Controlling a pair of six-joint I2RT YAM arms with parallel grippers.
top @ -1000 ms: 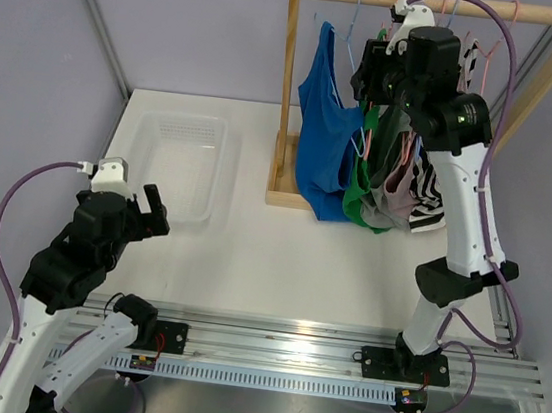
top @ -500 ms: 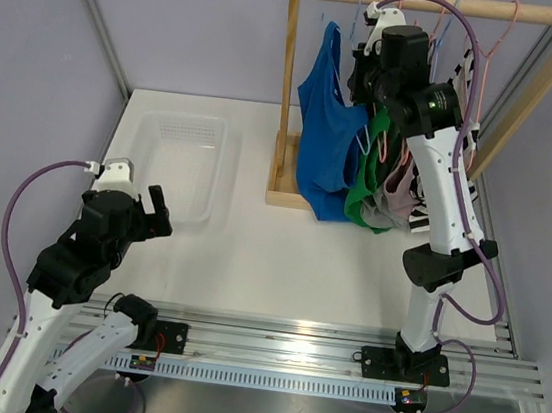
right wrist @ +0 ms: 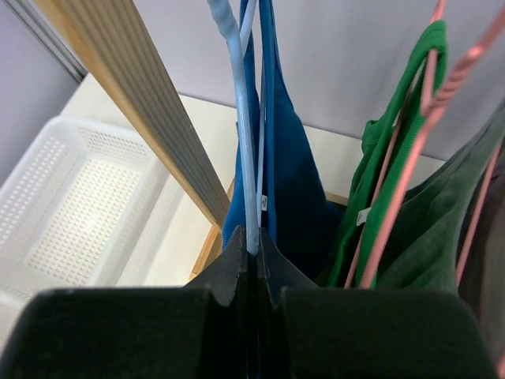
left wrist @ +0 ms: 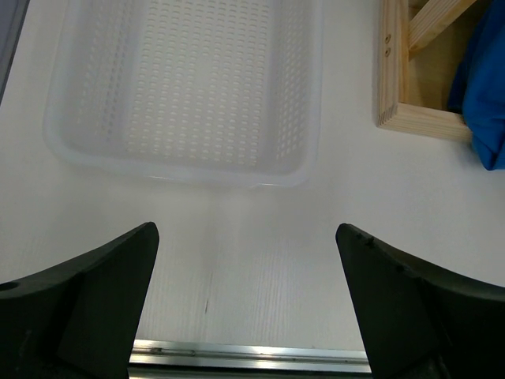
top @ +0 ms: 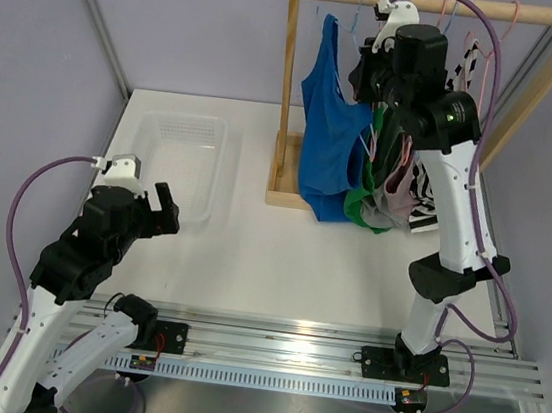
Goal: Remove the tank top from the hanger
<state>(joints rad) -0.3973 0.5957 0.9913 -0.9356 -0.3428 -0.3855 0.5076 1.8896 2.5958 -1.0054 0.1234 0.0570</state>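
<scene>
Blue tank top [top: 326, 147] on light-blue hanger [right wrist: 241, 150], right gripper [right wrist: 252, 242] pinching hanger, left gripper [left wrist: 246, 234] spread wide before white basket [left wrist: 314, 95]

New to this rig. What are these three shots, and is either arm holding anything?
Two robot arms are bolted at the near edge of a white table. The wide picture comes from a fixed camera above and behind them; the other two come from a camera on each wrist, looking past its own fingers. On the table stand a white perforated basket and a wooden rack hung with clothes, the blue tank top nearest its post. The left gripper is open, holding nothing, above the table near the basket. The right gripper is up at the rack, shut on the light blue hanger that seems to carry the tank top.
</scene>
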